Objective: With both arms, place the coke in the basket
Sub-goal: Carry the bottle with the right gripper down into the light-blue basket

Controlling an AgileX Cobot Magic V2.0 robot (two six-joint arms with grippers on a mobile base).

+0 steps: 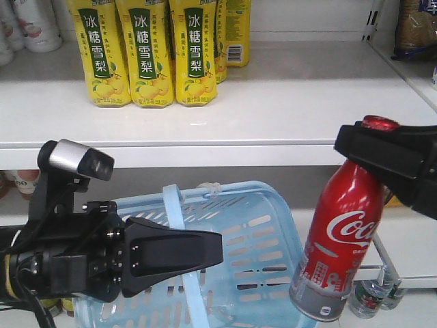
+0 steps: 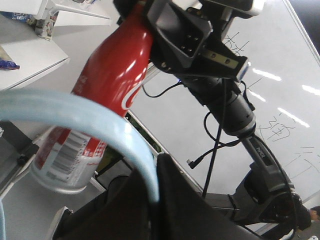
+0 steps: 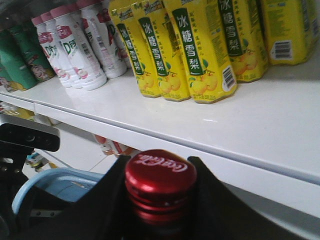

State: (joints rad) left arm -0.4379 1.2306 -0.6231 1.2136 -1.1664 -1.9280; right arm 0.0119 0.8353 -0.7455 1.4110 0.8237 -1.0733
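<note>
The coke (image 1: 339,236) is a red bottle with white script, hanging tilted in the air just right of the basket. My right gripper (image 1: 372,145) is shut on its neck below the red cap (image 3: 160,172). The light blue basket (image 1: 256,229) is held up and tilted in front of the lower shelf. My left gripper (image 1: 198,251) is shut on its swing handle (image 1: 175,219). In the left wrist view the handle (image 2: 95,117) runs between my jaws, with the coke (image 2: 112,82) and the right gripper (image 2: 187,37) beyond it. The basket rim (image 3: 60,176) also shows in the right wrist view.
Yellow pear-drink bottles (image 1: 150,55) stand on the white shelf (image 1: 225,119) above the basket. White drink bottles (image 3: 80,45) stand further left on that shelf. Small clear bottles (image 1: 372,297) stand on the lower shelf below the coke.
</note>
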